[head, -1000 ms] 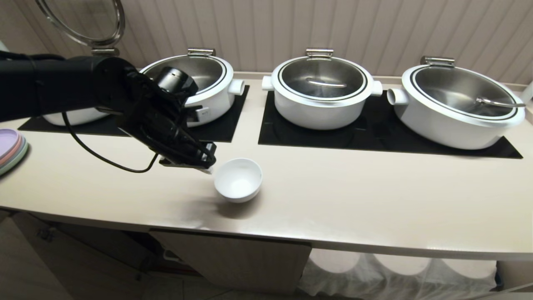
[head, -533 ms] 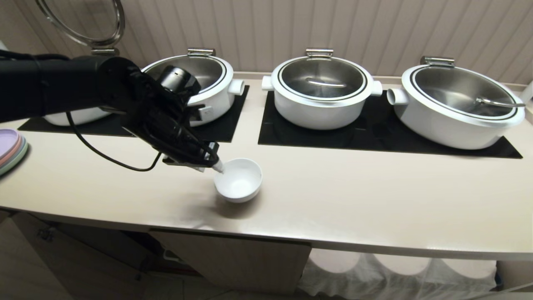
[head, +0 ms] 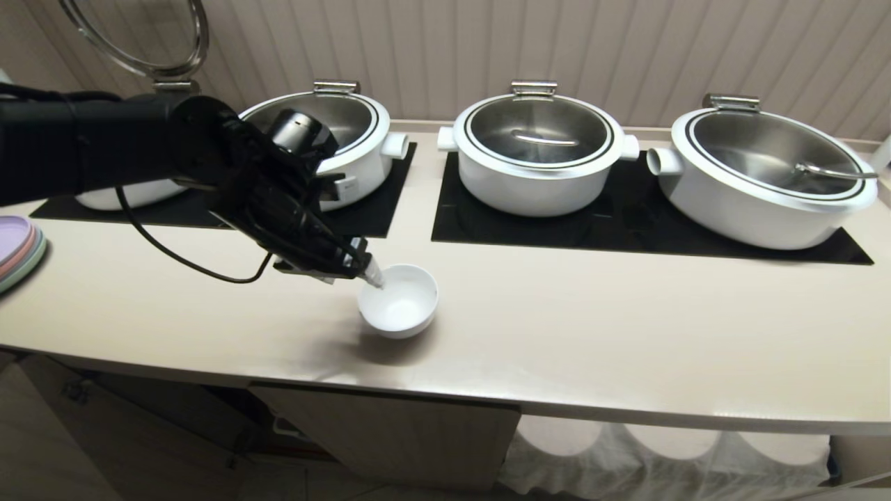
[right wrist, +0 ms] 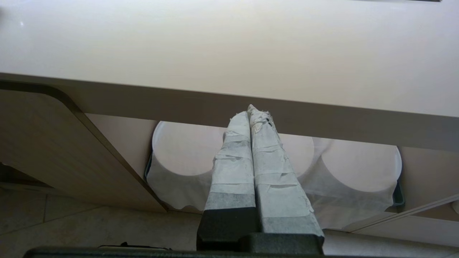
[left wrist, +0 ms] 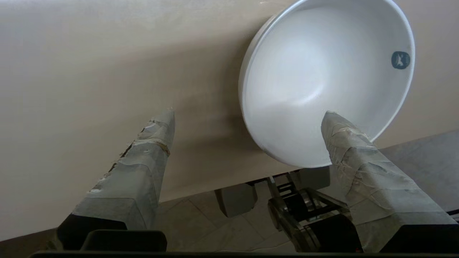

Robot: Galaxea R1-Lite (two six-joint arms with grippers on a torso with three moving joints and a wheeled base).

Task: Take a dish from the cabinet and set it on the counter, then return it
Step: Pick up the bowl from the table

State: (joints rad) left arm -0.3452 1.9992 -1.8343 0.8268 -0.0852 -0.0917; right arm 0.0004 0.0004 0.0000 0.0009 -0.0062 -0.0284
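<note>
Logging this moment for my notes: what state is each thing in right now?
bowl: upright, empty, on the counter
left pincer: open, straddling the bowl's rim
right pincer: shut, parked below the counter edge
cabinet door: swung open
far-left pot lid: raised
middle pot: lidded

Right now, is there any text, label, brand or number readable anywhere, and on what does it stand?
Nothing can be read.
Bowl: a small dark round mark inside near the rim, too blurred to read.
Second pot from the left: a small tag on its front, too small to read.
</note>
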